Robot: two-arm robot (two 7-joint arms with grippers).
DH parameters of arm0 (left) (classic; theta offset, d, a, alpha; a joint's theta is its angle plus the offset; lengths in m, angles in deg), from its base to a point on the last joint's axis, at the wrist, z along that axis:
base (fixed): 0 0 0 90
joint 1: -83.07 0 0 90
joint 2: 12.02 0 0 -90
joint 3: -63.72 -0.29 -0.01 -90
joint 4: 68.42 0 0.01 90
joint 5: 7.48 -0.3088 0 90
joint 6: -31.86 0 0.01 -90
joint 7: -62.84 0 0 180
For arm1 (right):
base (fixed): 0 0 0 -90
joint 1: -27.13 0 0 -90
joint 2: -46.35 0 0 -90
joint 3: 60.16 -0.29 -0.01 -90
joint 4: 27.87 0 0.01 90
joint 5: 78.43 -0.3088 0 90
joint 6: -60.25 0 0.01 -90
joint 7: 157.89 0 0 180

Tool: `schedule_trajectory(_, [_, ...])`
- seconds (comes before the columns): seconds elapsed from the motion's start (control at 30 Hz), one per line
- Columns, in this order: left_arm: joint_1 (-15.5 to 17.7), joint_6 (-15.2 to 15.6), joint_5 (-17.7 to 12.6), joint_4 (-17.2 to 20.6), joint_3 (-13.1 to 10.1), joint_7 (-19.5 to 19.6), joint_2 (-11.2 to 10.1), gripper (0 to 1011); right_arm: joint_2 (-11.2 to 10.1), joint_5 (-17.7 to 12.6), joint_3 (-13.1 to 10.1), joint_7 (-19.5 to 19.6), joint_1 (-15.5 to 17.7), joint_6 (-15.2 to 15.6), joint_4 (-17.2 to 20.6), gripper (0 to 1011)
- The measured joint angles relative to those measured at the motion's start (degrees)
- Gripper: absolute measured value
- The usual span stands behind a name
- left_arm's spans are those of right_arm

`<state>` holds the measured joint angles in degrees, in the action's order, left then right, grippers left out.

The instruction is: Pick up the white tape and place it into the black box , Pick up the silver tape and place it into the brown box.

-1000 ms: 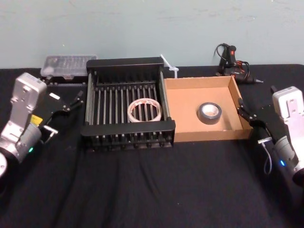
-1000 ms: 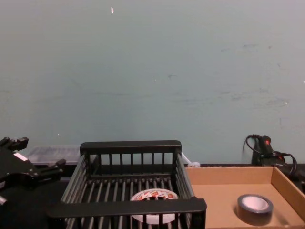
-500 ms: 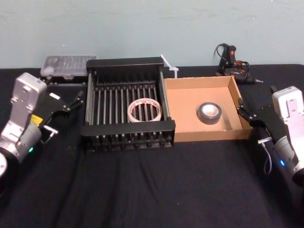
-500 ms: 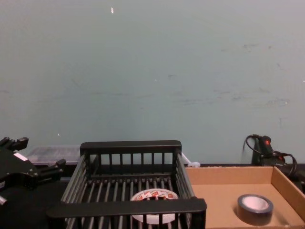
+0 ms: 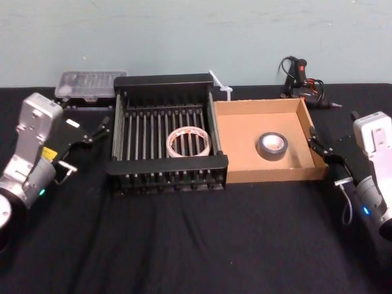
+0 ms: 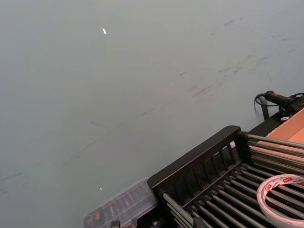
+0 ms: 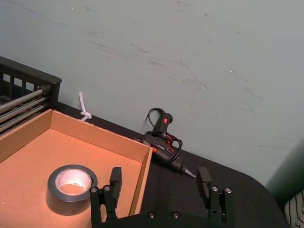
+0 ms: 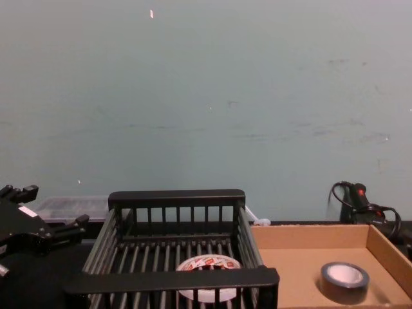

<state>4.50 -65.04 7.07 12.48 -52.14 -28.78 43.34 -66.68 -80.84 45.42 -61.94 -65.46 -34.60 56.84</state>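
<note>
White tape [image 5: 188,141]: lies flat on the slatted floor of the black box, toward its right side and near half; the red print shows on its face in the chest view.
Black box [image 5: 166,166]: sits on the worktop left of centre, its right wall touching or just beside the brown box.
Silver tape [image 5: 271,146]: lies flat on the floor of the brown box, roughly in the middle, hole facing up, clear of all four walls.
Brown box [image 5: 269,176]: sits on the worktop right of centre, alongside the black box.
Left hand [image 5: 90,136]: hangs over the worktop just left of the black box, near its far left corner, fingers spread and holding nothing.
Right hand [image 7: 160,183]: hangs just right of the brown box, beside its right wall, fingers spread wide and holding nothing.
Worktop [image 5: 196,245]: covered in black cloth.
Clear case [image 5: 89,83]: lies at the far left edge, behind the left hand and just left of the black box.
Glue gun [image 5: 301,82]: black with a red mark and coiled cable, lies at the far right, behind the brown box.
White zip tie [image 5: 219,85]: lies at the far edge between the two boxes.
</note>
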Motion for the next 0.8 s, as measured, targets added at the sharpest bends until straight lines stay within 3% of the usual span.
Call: schedule_trajectory(0.8, [0.0, 0.0, 0.0, 0.0, 0.0, 0.0, 0.0, 1001, 0.0, 0.0, 0.0, 0.0, 0.0, 0.0, 0.0, 1002])
